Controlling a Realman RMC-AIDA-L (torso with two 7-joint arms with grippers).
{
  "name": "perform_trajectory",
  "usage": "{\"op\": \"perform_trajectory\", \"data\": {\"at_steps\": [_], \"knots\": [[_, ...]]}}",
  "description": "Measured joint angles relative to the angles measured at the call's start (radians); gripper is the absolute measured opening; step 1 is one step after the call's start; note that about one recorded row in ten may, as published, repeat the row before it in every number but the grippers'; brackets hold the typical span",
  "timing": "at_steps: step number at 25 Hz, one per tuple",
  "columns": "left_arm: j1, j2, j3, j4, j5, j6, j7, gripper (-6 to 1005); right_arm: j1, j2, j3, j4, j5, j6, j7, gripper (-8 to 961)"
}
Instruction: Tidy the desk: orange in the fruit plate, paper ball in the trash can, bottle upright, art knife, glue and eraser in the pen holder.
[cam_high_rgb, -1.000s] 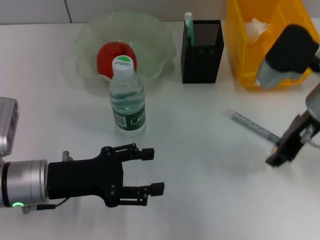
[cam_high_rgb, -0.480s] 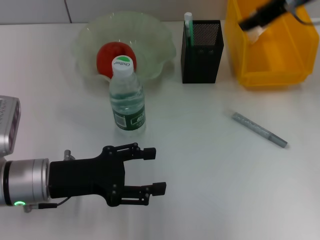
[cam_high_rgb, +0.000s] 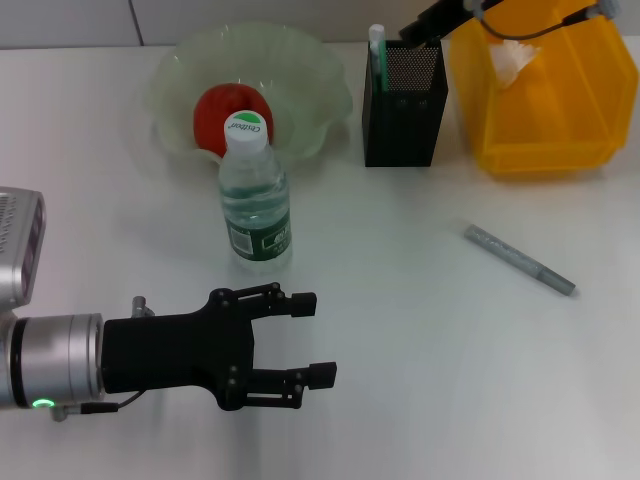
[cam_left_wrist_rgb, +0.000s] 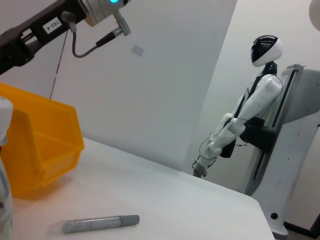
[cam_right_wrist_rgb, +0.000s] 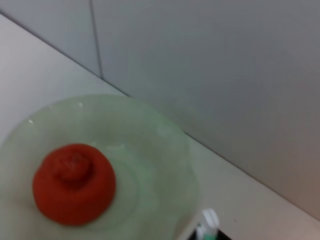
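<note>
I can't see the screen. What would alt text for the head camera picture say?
A white desk with an upright water bottle, an orange in a green fruit plate, a black pen holder, a yellow bin and a grey art knife lying flat. The left tool hovers open near the front; the right tool is above the pen holder.

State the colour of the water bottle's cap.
White with green lettering, on the water bottle's cap; the head view shows it best.

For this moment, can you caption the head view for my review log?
Left gripper open near the upright bottle; right arm above the pen holder; art knife lies on the desk.
</note>
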Motion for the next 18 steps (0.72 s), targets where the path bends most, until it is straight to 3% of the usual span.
{"op": "perform_trajectory", "data": {"at_steps": [5,10,13,18], "knots": [[0.0,0.0,-0.003,-0.002,0.0,0.0,0.001,844,-0.005,0.0,-0.001,0.004,0.044,0.003,-0.018,414],[0.003,0.001,-0.004,-0.003,0.0,-0.001,0.005,844,-0.012,0.0,0.0,0.0,0.048,0.005,-0.019,614],[0.004,0.0,-0.002,-0.003,0.0,-0.005,0.005,844,-0.027,0.0,0.0,-0.024,0.049,-0.007,-0.019,622],[0.007,0.0,-0.002,-0.003,0.0,-0.007,0.003,844,-0.094,0.0,0.0,-0.196,0.05,-0.188,-0.021,634]]}}
